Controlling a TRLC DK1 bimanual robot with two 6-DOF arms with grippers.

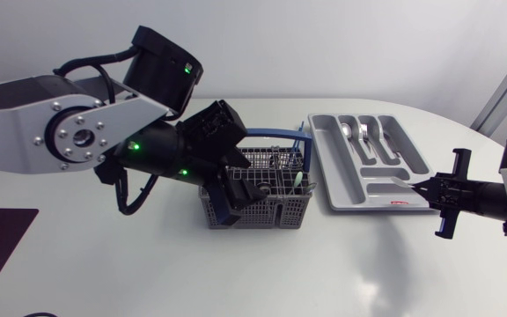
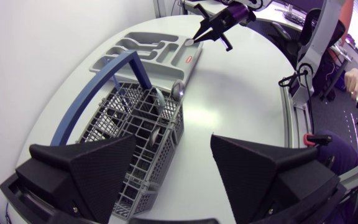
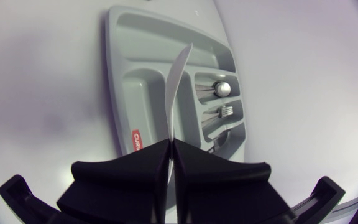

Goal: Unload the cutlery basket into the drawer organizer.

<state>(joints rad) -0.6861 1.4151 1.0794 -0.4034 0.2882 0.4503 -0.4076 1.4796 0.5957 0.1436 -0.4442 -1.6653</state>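
Cutlery basket (image 1: pixel 258 189) is fronted by open table (image 1: pixel 324 264); left jaws are spread wide, empty, over its wall; 1 knife (image 3: pixel 178 87) is clamped in right jaws at the drawer organizer's (image 1: pixel 346 180) edge.

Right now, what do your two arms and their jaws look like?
My left arm has silver-grey links, a round bolted disc, black joints with green lights and looping black cables. My right arm shows a black end with a crossbar and a pale link behind. Their jaws are matte black broad wedges.
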